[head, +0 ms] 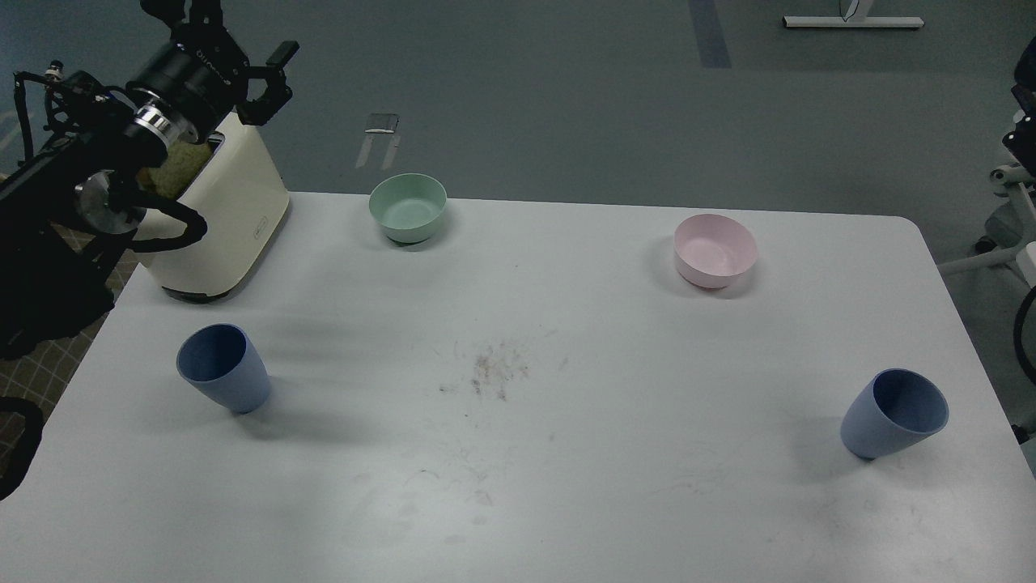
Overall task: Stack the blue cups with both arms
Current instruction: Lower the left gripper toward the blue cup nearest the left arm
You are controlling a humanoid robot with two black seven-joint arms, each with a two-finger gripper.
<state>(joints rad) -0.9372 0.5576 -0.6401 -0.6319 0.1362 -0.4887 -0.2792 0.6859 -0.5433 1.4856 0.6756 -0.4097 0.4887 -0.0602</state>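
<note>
Matte periwinkle, handleless, tapering to narrow bases: your two blue cups stand upright on the white desk (pixel 518 486), mouths up, long axes roughly vertical. The left cup (pixel 224 368) sits well below your left hand (pixel 243 48), nearer you. The right cup (pixel 893 414) lies far across to that hand's right. Your left hand's fingers are apart, gripping nothing, raised above the cream toaster (pixel 222 219). Your right hand is out of sight.

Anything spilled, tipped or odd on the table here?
Nothing spilled or tipped. Both blue cups, left and right, stand upright and apart. Only a patch of dark scuffs mars the table mid-surface. Left gripper hangs raised above the toaster.
</note>
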